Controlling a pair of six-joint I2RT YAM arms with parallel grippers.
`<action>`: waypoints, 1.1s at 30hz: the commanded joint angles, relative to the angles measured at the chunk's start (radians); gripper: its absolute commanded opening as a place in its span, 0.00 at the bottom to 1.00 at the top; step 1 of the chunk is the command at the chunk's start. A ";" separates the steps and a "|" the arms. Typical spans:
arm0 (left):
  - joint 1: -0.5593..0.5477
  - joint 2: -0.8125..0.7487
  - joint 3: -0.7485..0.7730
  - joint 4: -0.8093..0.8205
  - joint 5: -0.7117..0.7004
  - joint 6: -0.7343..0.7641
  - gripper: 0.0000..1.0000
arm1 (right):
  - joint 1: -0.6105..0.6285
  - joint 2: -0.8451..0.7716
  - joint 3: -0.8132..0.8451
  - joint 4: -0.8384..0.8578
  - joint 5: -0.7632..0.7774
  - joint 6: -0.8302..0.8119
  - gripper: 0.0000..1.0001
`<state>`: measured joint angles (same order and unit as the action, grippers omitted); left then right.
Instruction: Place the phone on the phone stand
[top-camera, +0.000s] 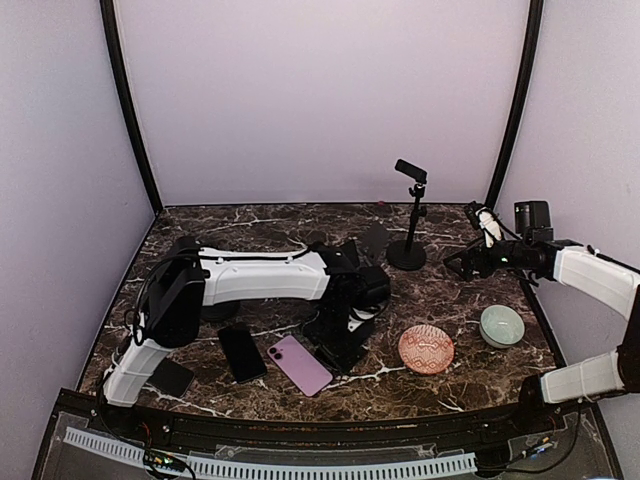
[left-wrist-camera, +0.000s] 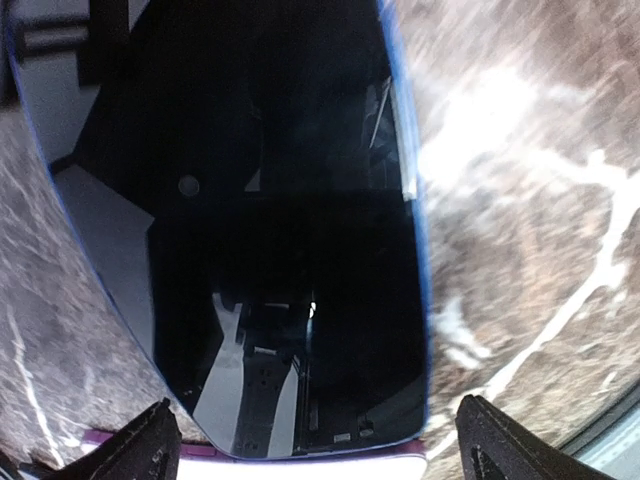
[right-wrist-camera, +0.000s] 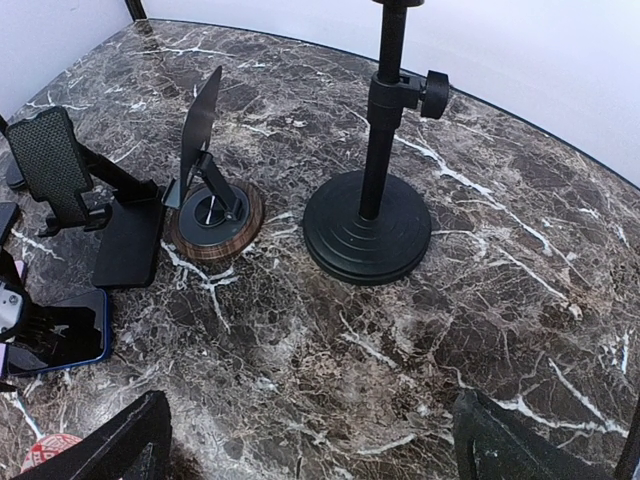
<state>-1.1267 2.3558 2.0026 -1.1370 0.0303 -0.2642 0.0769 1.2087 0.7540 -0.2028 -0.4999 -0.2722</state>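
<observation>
A blue-edged phone (left-wrist-camera: 290, 200) with a black screen lies flat on the marble and fills the left wrist view. It also shows in the right wrist view (right-wrist-camera: 62, 335). My left gripper (left-wrist-camera: 318, 450) is open just above it, one finger on each side of its near end, with a small gap on the right. In the top view that gripper (top-camera: 343, 348) points down beside a purple phone (top-camera: 298, 364). Three stands sit behind: a black folding stand (right-wrist-camera: 70, 170), a wood-based round stand (right-wrist-camera: 213, 215) and a tall pole stand (right-wrist-camera: 367, 225). My right gripper (right-wrist-camera: 320, 450) is open and empty over bare marble.
A black phone (top-camera: 242, 352) and a dark flat item (top-camera: 170, 377) lie at the front left. A pink patterned dish (top-camera: 426, 348) and a pale green bowl (top-camera: 501, 325) sit at the front right. Lilac walls close in the table on three sides.
</observation>
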 joint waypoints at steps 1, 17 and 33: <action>0.010 -0.026 0.073 0.015 0.006 0.002 0.99 | 0.006 0.003 0.022 0.016 0.005 -0.005 0.98; 0.028 0.069 0.126 -0.016 -0.011 0.013 0.95 | 0.006 0.003 0.021 0.017 0.011 -0.009 0.98; 0.028 0.072 0.097 -0.024 0.025 0.004 0.43 | 0.006 -0.050 0.007 0.016 0.000 -0.009 0.98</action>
<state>-1.0977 2.4256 2.1128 -1.1282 0.0437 -0.2607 0.0769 1.1938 0.7551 -0.2077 -0.4965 -0.2760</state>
